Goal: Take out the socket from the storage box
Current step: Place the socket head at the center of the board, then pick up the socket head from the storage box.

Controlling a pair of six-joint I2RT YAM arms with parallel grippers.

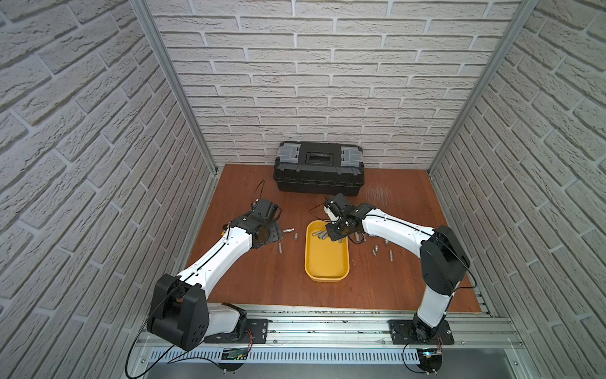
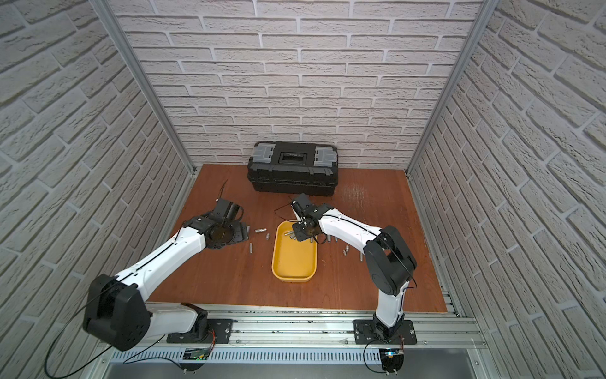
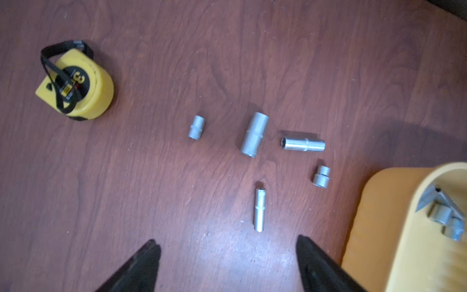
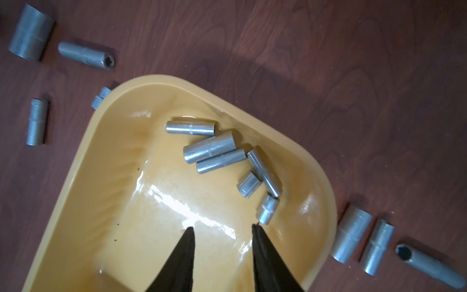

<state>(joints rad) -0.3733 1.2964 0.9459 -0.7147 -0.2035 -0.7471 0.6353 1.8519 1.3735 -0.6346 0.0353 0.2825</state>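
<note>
- Six sockets point(image 4: 209, 146), bare steel, all on their sides, in a loose cluster at the far end of the storage box point(image 4: 326, 177). Several of them touch.
- One storage box, a shallow yellow tray with rounded corners. In both top views it sits mid-table point(image 1: 326, 279) point(image 2: 293, 279), its long side running away from the robot.
- One right gripper point(image 4: 222, 227) with black fingers, jaws partly apart and nothing between them. It hangs over the inside of the tray.
- One short socket point(image 4: 267, 208), the cluster's nearest piece, seen just beside one fingertip point(image 4: 256, 230) of that gripper. Whether they touch cannot be told.
- One left gripper point(image 3: 226, 241), jaws spread wide, nothing held. It is over the table point(image 1: 262, 285) on the robot's left of the tray.
- Five loose sockets point(image 3: 254, 134) of mixed lengths, scattered on the wood ahead of the left gripper and outside the tray.
- One thin socket point(image 3: 259, 209) among those five, closest to the left gripper and roughly in line with the gap between its fingers.
- Three further sockets point(image 4: 351, 233), lying side by side on the table against the tray's other long side.
- One tape measure point(image 3: 75, 83), yellow case with a black strap, on the table well apart from the tray.
- One black toolbox point(image 1: 319, 170) with grey latches, lid down, against the back wall.
</note>
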